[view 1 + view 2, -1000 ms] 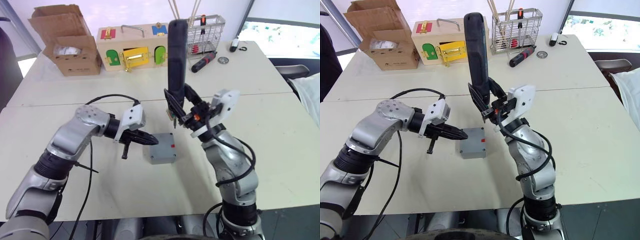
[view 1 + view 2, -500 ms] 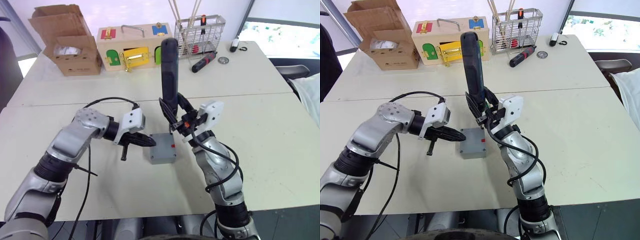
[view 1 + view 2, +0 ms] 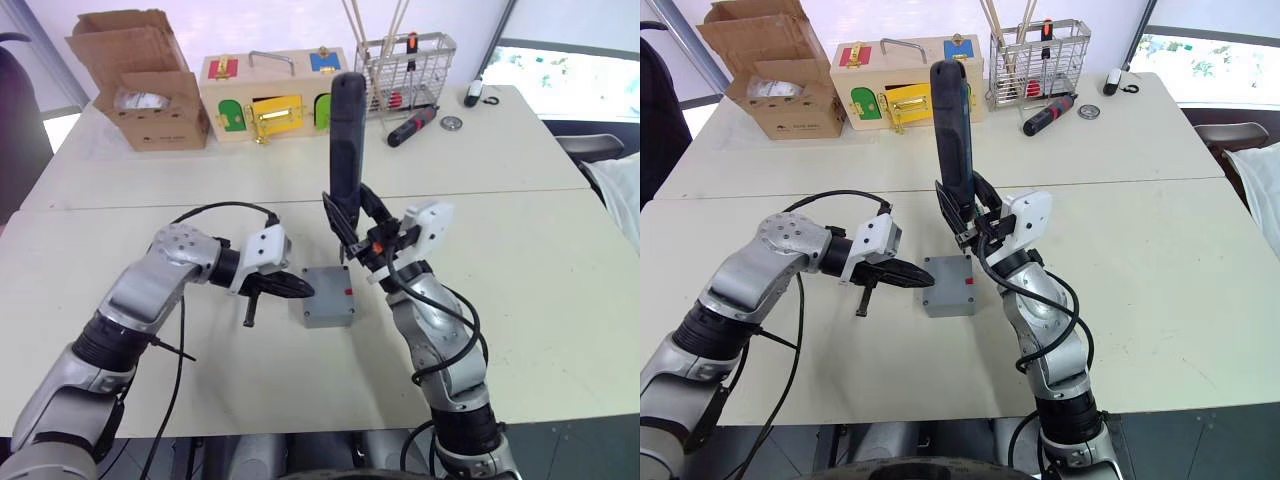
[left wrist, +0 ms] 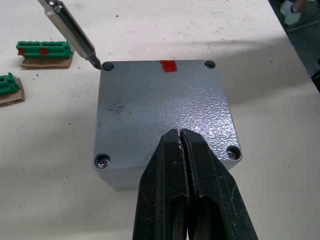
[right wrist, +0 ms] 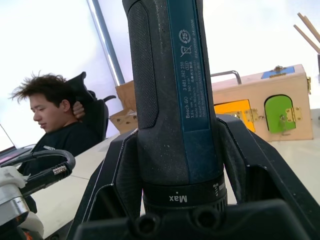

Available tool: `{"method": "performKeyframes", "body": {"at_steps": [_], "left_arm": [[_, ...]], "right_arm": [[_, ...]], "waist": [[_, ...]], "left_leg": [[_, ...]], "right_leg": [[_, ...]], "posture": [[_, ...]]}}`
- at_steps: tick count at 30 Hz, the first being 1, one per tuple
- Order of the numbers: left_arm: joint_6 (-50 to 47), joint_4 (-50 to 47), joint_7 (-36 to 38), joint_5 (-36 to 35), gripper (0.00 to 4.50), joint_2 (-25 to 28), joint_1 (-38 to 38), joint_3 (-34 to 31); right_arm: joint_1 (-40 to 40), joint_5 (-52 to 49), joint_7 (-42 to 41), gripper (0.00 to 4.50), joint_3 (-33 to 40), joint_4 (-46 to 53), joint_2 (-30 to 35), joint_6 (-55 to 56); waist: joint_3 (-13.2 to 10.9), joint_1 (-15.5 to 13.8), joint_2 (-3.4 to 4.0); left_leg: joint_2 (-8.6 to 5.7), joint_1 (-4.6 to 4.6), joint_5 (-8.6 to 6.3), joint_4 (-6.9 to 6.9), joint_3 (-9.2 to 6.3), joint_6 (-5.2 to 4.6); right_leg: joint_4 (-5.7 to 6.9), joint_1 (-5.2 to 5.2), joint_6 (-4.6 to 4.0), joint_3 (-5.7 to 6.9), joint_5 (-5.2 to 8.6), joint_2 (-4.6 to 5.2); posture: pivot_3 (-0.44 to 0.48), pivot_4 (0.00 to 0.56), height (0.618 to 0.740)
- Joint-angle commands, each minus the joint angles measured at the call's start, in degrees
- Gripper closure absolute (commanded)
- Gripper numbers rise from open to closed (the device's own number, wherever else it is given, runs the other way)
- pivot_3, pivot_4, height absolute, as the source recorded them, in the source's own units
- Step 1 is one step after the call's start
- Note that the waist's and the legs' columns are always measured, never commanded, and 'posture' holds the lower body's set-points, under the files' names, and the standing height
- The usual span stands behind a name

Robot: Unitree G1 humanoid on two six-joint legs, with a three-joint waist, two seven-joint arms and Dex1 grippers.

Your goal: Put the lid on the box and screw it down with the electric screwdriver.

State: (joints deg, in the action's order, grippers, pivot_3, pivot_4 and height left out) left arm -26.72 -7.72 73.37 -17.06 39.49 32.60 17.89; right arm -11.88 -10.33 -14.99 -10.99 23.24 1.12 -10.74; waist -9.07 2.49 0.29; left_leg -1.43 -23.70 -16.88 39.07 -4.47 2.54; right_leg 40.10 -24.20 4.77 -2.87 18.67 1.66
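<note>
The grey lid [image 4: 165, 107] lies on the box [image 3: 328, 308] at the table's middle, with a red mark [image 4: 168, 65] on its right edge. My left gripper [image 4: 179, 131] is shut, its tips resting on the lid's left edge [image 3: 305, 292]. My right gripper [image 3: 350, 235] is shut on the electric screwdriver [image 3: 346, 140], which it holds upright behind the box. The metal bit [image 4: 70, 25] slants down, and its tip sits at the lid's far right corner, right beside a screw hole [image 4: 108, 65]. Screw heads show in the two corners nearest my left gripper.
At the table's far edge stand a cardboard carton [image 3: 140, 80], a wooden box with coloured doors [image 3: 270, 95] and a wire basket [image 3: 405, 65], with a hand screwdriver [image 3: 412, 125] beside it. Green connector strips [image 4: 42, 48] lie near the box. A person [image 5: 55, 120] sits beyond the table.
My right gripper has come down and in toward the box with the electric screwdriver, bringing the bit to the lid's corner. My left gripper has stayed on the lid.
</note>
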Motion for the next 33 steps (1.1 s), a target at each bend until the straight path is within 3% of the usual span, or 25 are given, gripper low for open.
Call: {"method": "performKeyframes", "body": {"at_steps": [1, 21, 33], "left_arm": [[0.5, 1.4, 0.2, 2.0, 4.50, 0.0, 0.5, 1.5], [2.1, 2.8, 1.2, 2.5, 4.50, -0.1, 1.3, 2.1], [1.8, 1.5, 0.3, 2.7, 4.50, -0.2, 0.1, 2.3]], "right_arm": [[-0.5, -0.9, 0.1, 2.55, 0.4, 4.8, -0.1, 0.9], [1.6, 1.0, 0.5, 2.55, -1.9, 1.9, -0.7, 3.2], [6.0, 5.5, -1.4, 2.55, -4.5, -0.2, 2.9, 7.5]], "waist": [[0.0, 0.0, 0.00], [0.0, 0.0, -0.01], [0.0, 0.0, -0.03]], "left_leg": [[0.00, 0.00, 0.00, 0.00, 0.00, 0.00], [0.00, 0.16, -0.01, -0.02, 0.00, -0.01], [0.00, 0.45, -0.04, -0.05, -0.07, -0.07]], "right_leg": [[0.00, 0.00, 0.00, 0.00, 0.00, 0.00], [0.00, 0.16, 0.00, 0.00, 0.00, 0.00], [-0.07, 0.55, 0.00, 0.02, 0.01, -0.01]], "posture": [[0.000, 0.150, 0.740], [0.000, 0.150, 0.740], [0.000, 0.150, 0.740]]}}
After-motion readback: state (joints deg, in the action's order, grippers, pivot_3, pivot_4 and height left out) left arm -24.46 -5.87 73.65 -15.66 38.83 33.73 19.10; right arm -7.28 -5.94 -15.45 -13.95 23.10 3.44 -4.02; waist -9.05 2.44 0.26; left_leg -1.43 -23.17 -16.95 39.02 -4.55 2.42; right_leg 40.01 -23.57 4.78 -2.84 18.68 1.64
